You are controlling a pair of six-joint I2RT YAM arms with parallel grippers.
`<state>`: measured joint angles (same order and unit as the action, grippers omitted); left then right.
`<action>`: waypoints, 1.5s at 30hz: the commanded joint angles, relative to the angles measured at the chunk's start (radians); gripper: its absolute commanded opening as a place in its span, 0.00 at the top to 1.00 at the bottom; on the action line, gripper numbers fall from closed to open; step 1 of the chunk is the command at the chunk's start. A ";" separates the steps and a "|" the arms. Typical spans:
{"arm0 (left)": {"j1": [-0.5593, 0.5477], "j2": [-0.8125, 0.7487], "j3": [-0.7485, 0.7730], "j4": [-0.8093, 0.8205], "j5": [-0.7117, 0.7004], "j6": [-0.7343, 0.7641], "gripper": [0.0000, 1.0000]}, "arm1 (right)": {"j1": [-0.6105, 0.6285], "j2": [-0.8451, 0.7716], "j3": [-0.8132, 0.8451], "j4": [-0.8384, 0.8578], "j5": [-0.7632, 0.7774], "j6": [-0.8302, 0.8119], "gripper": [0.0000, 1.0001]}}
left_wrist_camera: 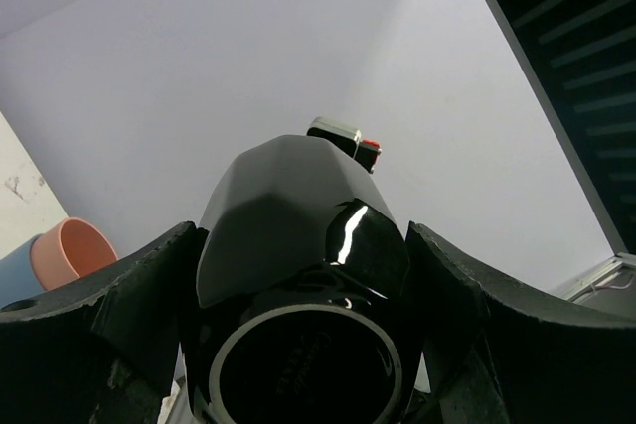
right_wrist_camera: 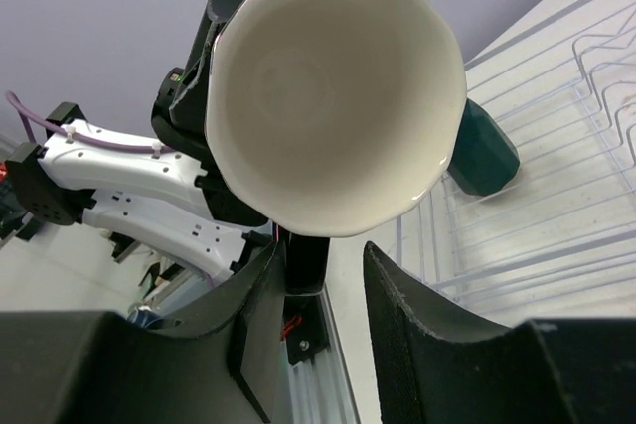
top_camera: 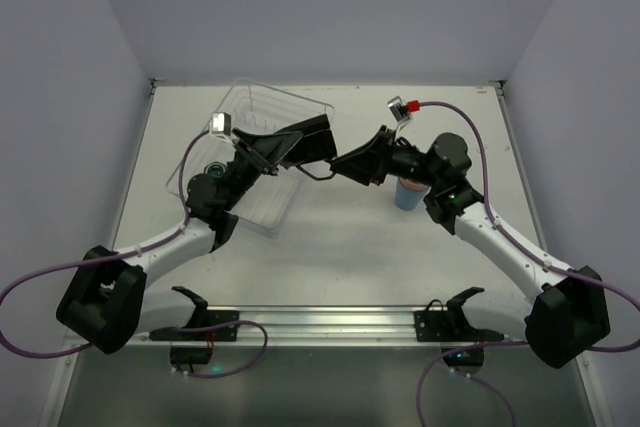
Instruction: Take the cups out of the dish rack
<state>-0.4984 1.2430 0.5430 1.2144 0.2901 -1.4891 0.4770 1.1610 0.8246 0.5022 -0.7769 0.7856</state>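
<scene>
Currently the left gripper point(left_wrist_camera: 298, 235) is clamped on the black mug point(left_wrist_camera: 298, 255), one finger pressed against each side. The mug is held in the air just off the right edge of the dish rack point(top_camera: 272, 107), over the table point(top_camera: 350, 257). Its base ring faces the left wrist camera and its mouth faces the right wrist camera. That view shows a faceted rim and a cream-white inside, visible right down to the bottom. The right gripper point(right_wrist_camera: 320, 257) sits right under the rim with its jaws apart, straddling a black piece below the mug. There's a visible gap on one side of that piece, and I can't tell whether it's the handle. In the rack, the dark teal mug point(right_wrist_camera: 483, 154) stands on end among the clear ribs and prongs. The rest of the rack's contents are hard to read through the clear plastic and the arm over it. The light-blue tumbler point(top_camera: 407, 195) stands on the table right of the rack, partly hidden under the right arm. The salmon-pink tumbler point(left_wrist_camera: 72, 250) sits against it, mouth towards the left wrist camera; nested or just touching, can't tell.
</scene>
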 commanded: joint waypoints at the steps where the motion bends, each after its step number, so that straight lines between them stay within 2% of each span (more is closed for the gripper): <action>1: -0.017 -0.030 0.069 0.353 -0.028 0.001 1.00 | 0.000 0.029 0.039 0.087 -0.009 0.020 0.62; 7: -0.042 0.022 0.071 0.421 -0.052 -0.026 1.00 | 0.005 0.107 0.036 0.252 -0.047 0.130 0.64; 13: -0.054 0.050 0.074 0.444 -0.065 -0.033 1.00 | 0.018 0.164 -0.001 0.505 -0.061 0.244 0.67; 17: -0.060 0.055 0.068 0.450 -0.068 -0.033 1.00 | 0.018 0.180 0.010 0.533 -0.059 0.267 0.69; 22: -0.063 0.064 0.051 0.470 -0.068 -0.042 1.00 | 0.018 0.184 0.028 0.526 -0.042 0.274 0.81; 26: -0.075 0.075 0.035 0.484 -0.072 -0.046 1.00 | 0.020 0.190 0.048 0.509 -0.038 0.277 0.83; 27: -0.077 0.078 0.031 0.491 -0.074 -0.049 1.00 | 0.018 0.196 0.057 0.500 -0.038 0.280 0.87; 28: -0.078 0.082 0.028 0.497 -0.074 -0.051 1.00 | 0.018 0.198 0.074 0.466 -0.033 0.282 0.97; 29: -0.080 0.085 0.026 0.502 -0.072 -0.053 1.00 | 0.018 0.200 0.080 0.451 -0.022 0.279 1.00; 37: -0.101 0.085 0.003 0.522 -0.071 -0.030 1.00 | 0.018 0.163 0.100 0.338 0.060 0.261 1.00; 38: -0.107 0.084 0.003 0.528 -0.072 -0.027 1.00 | 0.018 0.161 0.099 0.343 0.062 0.261 0.96; 39: -0.112 0.084 0.002 0.528 -0.072 -0.020 1.00 | 0.018 0.158 0.097 0.340 0.071 0.267 0.82; 43: -0.126 0.085 0.000 0.530 -0.074 -0.014 1.00 | 0.018 0.151 0.091 0.337 0.096 0.268 0.82; 45: -0.127 0.082 -0.006 0.533 -0.074 -0.013 1.00 | 0.018 0.147 0.094 0.335 0.096 0.268 0.77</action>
<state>-0.5648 1.3277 0.5446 1.2964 0.1127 -1.4990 0.4911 1.3449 0.8543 0.7635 -0.8101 1.0901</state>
